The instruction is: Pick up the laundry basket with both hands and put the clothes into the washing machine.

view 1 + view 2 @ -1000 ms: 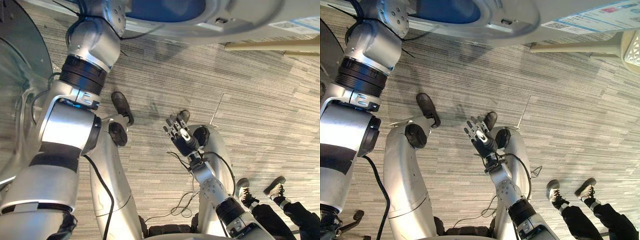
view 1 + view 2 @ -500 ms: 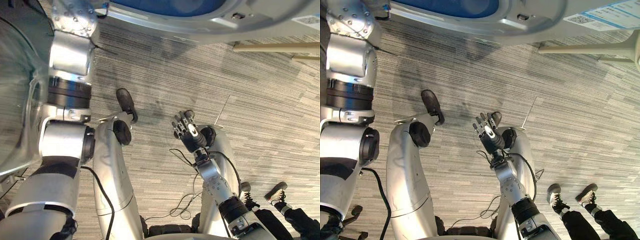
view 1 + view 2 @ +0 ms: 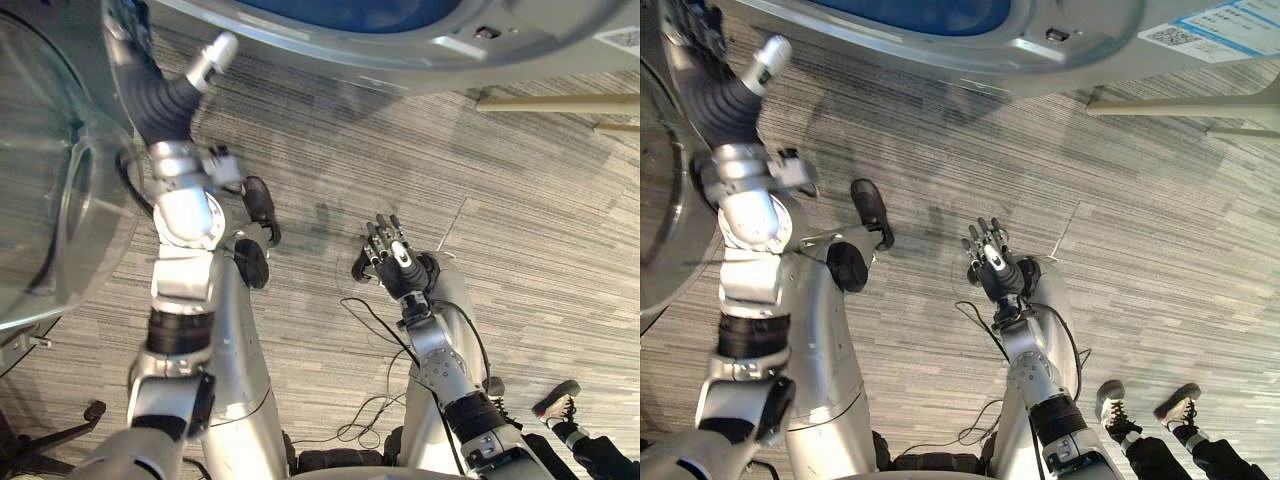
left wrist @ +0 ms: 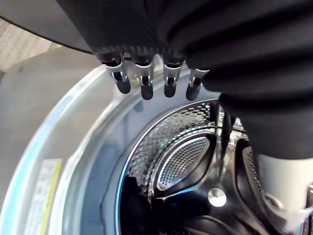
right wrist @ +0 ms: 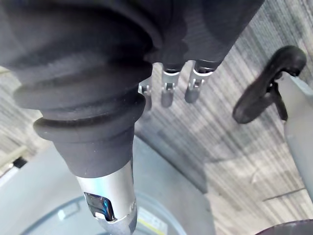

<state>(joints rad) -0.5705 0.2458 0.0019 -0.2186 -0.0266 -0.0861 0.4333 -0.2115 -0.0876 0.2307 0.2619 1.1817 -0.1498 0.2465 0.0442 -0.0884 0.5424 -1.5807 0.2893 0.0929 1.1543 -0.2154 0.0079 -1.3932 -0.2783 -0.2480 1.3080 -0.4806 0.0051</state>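
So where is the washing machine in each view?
Left eye view: washing machine along the top edge.
Right eye view: washing machine along the top edge.
Left wrist view: open drum past the left robot hand.
Right wrist view: grey body past the right robot hand.
Shared landmark: striped carpet.

1. The place looked like an office or test lab set up for a laundry trial, not a home utility room.
2. The floor [image 3: 540, 200] was grey striped carpet tile of the commercial sort.
3. A front-loading washing machine [image 3: 400, 40] with a silver front stood on that carpet. Its glass door [image 3: 50, 200] was swung open, and its perforated steel drum [image 4: 186, 161] showed inside.
4. A printed label [image 3: 1215, 28] was stuck on the machine's front.
5. A black caster leg [image 3: 88, 410], as of an office chair, rested on the carpet.
6. A person in trainers [image 3: 1108, 392] stood close by on the carpet.
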